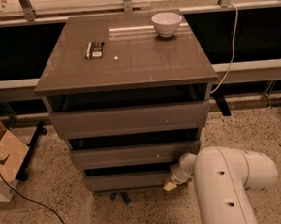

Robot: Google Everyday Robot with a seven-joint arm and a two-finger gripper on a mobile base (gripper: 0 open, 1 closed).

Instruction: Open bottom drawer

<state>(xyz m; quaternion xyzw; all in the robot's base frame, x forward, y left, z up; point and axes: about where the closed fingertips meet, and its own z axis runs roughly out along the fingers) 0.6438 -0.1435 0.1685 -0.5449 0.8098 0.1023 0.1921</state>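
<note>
The grey-brown cabinet has three handle-less drawer fronts. The bottom drawer is the lowest and narrowest front, with a dark gap above it. My gripper is at the right end of the bottom drawer's front, low near the floor; a yellowish fingertip shows against the drawer's lower right corner. My white arm reaches in from the lower right and hides the cabinet's lower right corner.
A white bowl and a small dark packet sit on the cabinet top. A cardboard box and a black cable lie on the speckled floor at the left. A white cable hangs at the right.
</note>
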